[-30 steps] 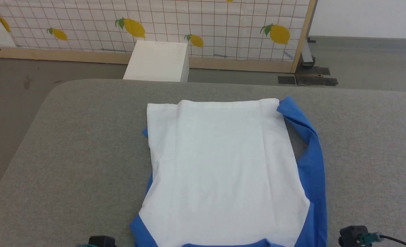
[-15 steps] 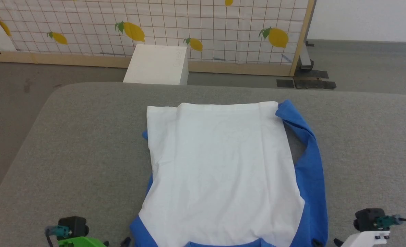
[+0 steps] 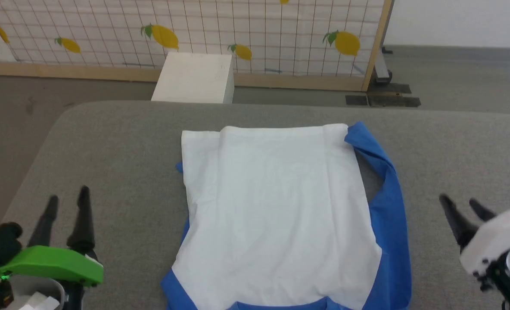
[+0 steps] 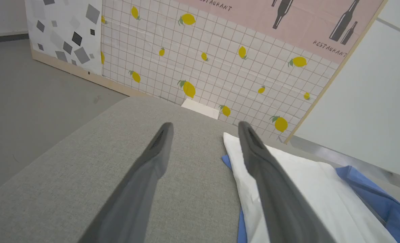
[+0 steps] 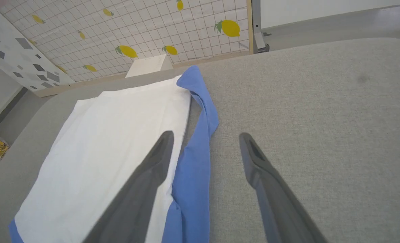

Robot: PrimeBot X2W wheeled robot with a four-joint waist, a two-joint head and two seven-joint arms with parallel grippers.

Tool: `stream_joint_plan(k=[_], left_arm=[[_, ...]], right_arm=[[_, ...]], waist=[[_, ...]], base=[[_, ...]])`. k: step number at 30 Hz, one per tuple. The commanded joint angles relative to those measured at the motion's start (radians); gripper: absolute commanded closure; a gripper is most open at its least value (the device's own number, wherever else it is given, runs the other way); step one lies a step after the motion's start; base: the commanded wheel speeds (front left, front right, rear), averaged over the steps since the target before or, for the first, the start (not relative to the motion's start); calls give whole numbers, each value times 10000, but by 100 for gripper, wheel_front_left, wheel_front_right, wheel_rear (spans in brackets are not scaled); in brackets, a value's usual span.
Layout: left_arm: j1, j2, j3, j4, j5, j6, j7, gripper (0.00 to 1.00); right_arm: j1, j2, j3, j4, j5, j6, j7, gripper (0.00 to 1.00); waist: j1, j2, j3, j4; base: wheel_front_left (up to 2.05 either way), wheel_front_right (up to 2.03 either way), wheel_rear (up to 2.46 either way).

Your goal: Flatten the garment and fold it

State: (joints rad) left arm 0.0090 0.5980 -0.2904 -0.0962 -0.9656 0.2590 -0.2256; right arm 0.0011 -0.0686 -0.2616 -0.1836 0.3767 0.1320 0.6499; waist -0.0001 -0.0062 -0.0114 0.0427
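Claws spread, empty: left claw, right claw flank the garment | Garment: white body smooth, mid-worktop; blue sleeve straggles out on the right | Step: apparently between folds | Next: pinch thin sleeve edge, fold inward

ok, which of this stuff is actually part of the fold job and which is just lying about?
Job:
- garment, on the grey padded table
- left gripper, open, off the cloth
- right gripper, open, off the cloth

Lying about:
- white box, beyond the table
- lemon-print panel, behind the box
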Motion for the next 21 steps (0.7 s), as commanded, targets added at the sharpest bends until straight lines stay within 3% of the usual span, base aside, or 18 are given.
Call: stream_joint_plan(k=[1, 7, 12, 21], left_arm=[[-257, -241, 265, 59, 337, -40, -219, 0], [-743, -1522, 1737, -292, 2308, -356, -356, 0], [-901, -2662, 2611, -320, 3399, -1154, -359, 0], [-1377, -3908, 3442, 98, 4304, -2435, -360, 0]], right_arm=[[-550, 45, 20, 263, -216, -13, -116, 0], [-2726, -327, 663, 1626, -1190, -13, -119, 0], [-4530, -765, 1492, 3129, -2064, -13, 205, 0], [-6835, -1247, 2674, 5640, -3457, -13, 533, 0]], waist=[[1, 62, 346, 9], [1, 62, 1384, 215], [1, 62, 2340, 404], [1, 62, 3630, 783]], base=[[0, 0, 0], [0, 0, 0], [0, 0, 0], [0, 0, 0]])
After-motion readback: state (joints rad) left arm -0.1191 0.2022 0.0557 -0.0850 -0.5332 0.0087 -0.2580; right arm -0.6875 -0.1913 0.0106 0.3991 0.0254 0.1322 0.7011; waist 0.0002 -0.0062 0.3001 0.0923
